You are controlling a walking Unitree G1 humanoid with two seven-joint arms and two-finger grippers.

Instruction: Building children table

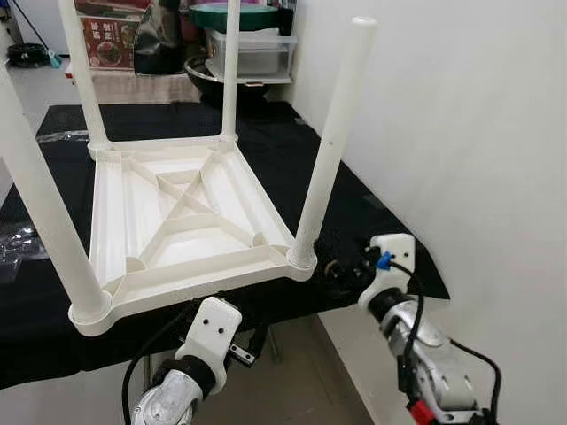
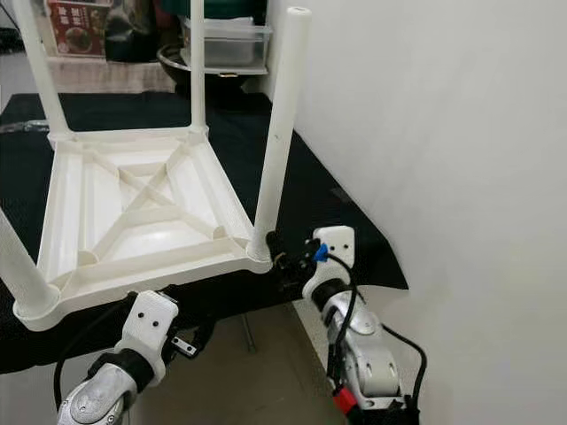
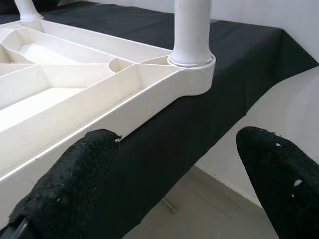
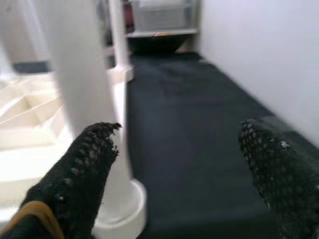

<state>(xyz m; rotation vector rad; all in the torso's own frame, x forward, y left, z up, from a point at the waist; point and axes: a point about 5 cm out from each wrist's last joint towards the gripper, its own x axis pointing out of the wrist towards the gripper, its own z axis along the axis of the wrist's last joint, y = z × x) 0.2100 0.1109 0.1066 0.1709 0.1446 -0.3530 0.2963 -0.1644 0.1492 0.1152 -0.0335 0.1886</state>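
A home storage corner: stacked plastic bins, metal bowl, cloth-draped table.

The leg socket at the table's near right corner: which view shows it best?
The left wrist view: the leg socket sits close and sharp, with the leg seated in its collar. Both eye views show it small, from above, beside the right gripper. The right wrist view shows it blurred behind a finger.

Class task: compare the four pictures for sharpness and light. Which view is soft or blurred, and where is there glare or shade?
Right wrist view: soft throughout, the near table leg a pale smear, the fingers fuzzy. Left wrist view: leg socket crisp, fingers slightly soft. Both eye views: sharp and evenly lit; white wall bright, no hard glare; the black cloth swallows detail.
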